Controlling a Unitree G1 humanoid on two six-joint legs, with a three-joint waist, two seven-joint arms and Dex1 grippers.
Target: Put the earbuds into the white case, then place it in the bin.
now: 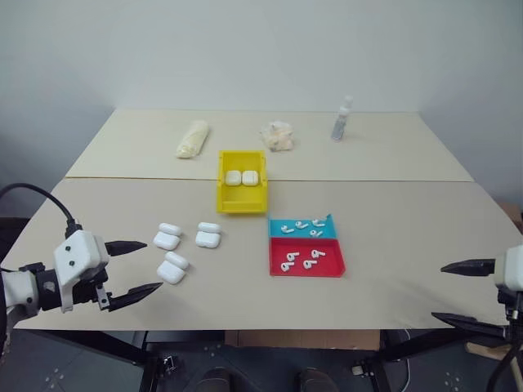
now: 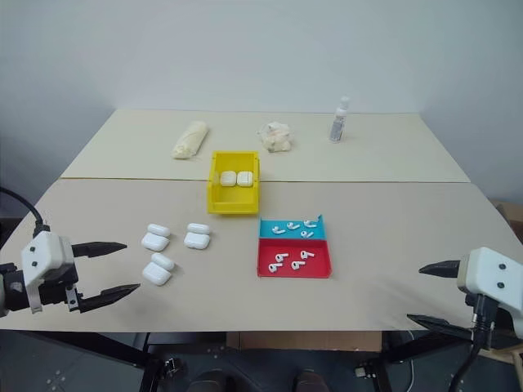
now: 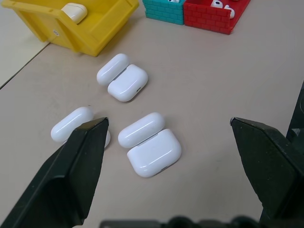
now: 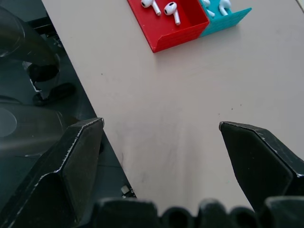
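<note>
A beige worktop (image 1: 392,245) is seen from above, with the yellow bin (image 1: 242,196) set near its middle, straddling the seam that runs across it. 2 closed white cases (image 1: 242,177) are lying side by side in the far half of the bin.

Towards the near left corner, 3 more cases (image 1: 186,247) are spread out with their lids flipped open; none is touched by a gripper. In the left wrist view, the nearest of them (image 3: 149,149) is framed between the 2 black fingers.

To the right of the bin's near end, a shallow blue tray (image 1: 302,228) is butted against a shallow red tray (image 1: 306,258), the red one closer to the near edge. The earbuds (image 1: 301,258) are scattered loose in both trays, 4 counted in each.

The left gripper (image 1: 135,267) is held above the near left edge, released, fingers spread wide with nothing between them, pointed towards the open cases. The right gripper (image 2: 437,294) is held off the near right edge, likewise released and empty, jaws wide apart.

Along the far edge, 3 items are lined up: a pale wrapped bundle (image 1: 193,139), a crumpled pale lump (image 1: 277,135) and a small clear bottle (image 1: 341,119) standing upright.
</note>
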